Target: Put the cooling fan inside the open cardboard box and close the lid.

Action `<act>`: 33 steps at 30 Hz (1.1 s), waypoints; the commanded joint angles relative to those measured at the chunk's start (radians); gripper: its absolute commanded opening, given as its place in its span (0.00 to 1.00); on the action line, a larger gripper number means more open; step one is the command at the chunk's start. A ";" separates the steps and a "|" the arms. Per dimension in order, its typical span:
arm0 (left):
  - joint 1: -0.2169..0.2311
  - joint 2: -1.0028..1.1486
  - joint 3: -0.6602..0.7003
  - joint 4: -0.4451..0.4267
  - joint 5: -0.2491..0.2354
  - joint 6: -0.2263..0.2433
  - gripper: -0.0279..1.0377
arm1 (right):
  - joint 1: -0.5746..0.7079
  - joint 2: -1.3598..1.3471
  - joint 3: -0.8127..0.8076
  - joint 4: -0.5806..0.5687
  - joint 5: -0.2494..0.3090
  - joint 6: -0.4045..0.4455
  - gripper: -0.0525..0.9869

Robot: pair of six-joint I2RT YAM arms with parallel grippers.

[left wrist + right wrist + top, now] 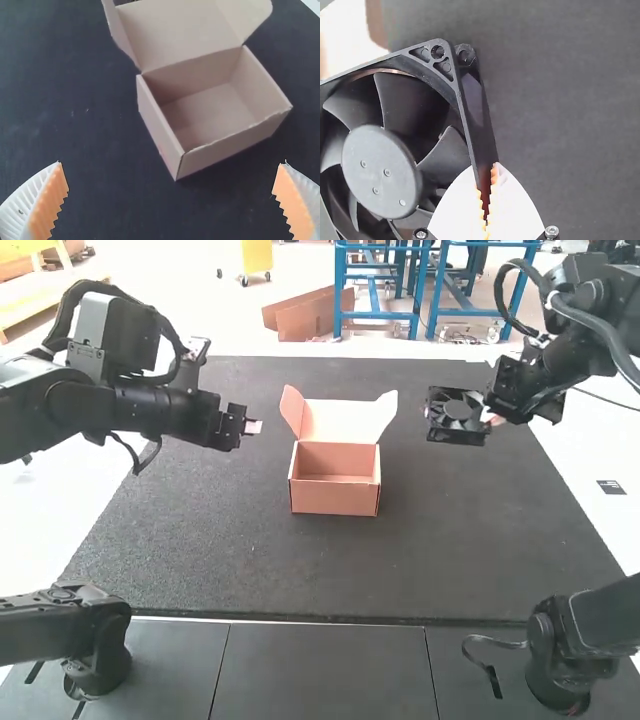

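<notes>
The black mat [200, 540] carries everything, and right at its middle sits the cardboard box [335, 478], open to the sky, its lid [340, 418] standing up along the far side with both side tabs spread. Look into it from the left wrist view and the floor of the box is bare, so nothing has been packed yet! Over towards the right edge of the mat, near the far corner, the cooling fan [457, 416] is face up and appears to be off the mat. The right gripper [490, 420] is pinched tight on one side of its black frame, ribbed fingertips meeting over the rim. So the pick looks done, and the fan is beside the box, apart from it, not above the opening. Across on the other side, the left gripper [250, 426] hovers left of the box with its orange pads [50, 197] spread wide and nothing between them. By my reckoning there is plenty left: carry the fan over the opening, lower it in, let go, then fold that lid down. As for the surface, the mat is dark, finely textured and flat, lying on a pale tabletop, with grey panels [320, 670] along the near edge and a small black tag [611, 487] just off the right edge.
</notes>
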 commanded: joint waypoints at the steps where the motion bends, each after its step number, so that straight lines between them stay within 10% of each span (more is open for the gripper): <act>1: -0.006 -0.033 -0.027 -0.002 0.014 0.000 0.94 | 0.088 -0.026 0.054 -0.001 -0.022 0.107 0.03; 10: -0.006 -0.050 -0.033 -0.008 0.014 -0.002 0.94 | 0.264 -0.012 0.054 0.061 -0.013 0.268 0.04; 33: -0.024 -0.051 0.023 0.003 0.015 0.000 0.94 | 0.516 0.294 0.163 0.212 0.078 0.323 0.03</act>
